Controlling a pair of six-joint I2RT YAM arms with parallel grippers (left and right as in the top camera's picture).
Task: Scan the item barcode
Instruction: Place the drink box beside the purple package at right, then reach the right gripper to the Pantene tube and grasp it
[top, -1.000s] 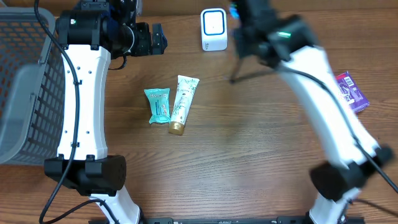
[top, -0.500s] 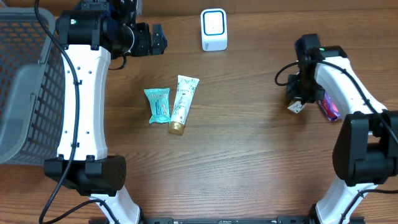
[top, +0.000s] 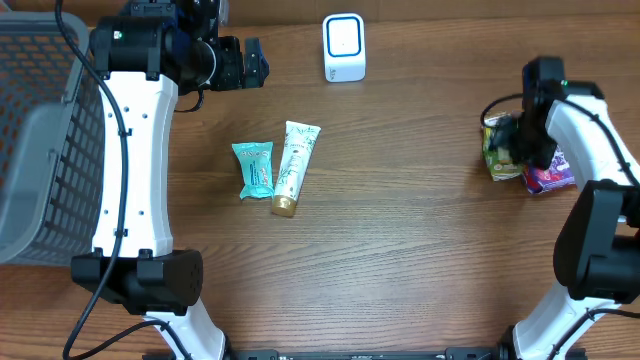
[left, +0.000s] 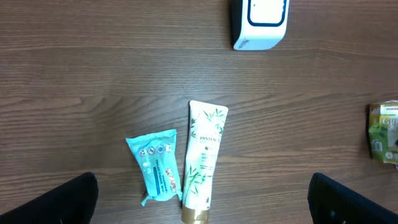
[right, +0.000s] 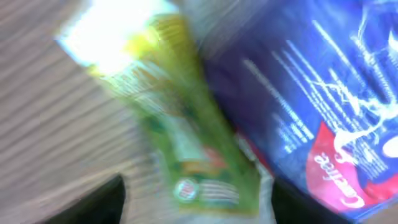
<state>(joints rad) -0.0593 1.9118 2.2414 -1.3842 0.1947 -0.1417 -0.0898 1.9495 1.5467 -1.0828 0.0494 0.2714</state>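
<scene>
The white barcode scanner (top: 344, 47) stands at the back middle of the table and also shows in the left wrist view (left: 260, 25). A green packet (top: 497, 160) lies at the right edge against a purple-blue packet (top: 551, 180). My right gripper (right: 205, 199) hangs just over the green packet (right: 186, 143), open, its fingers apart on either side of it with gaps showing. My left gripper (left: 202, 208) is open and empty, held high at the back left (top: 255, 62). Below it lie a teal wipes pack (left: 155, 165) and a white tube (left: 205, 162).
A grey mesh basket (top: 35, 150) fills the left edge. The teal wipes pack (top: 254, 168) and the white tube (top: 293, 167) lie side by side left of centre. The purple-blue packet (right: 323, 93) fills the right of the right wrist view.
My right arm swung from near the scanner to the right edge with the green packet. Its jaws have opened, and the packet now lies beside the purple-blue one. The left arm stayed still.
</scene>
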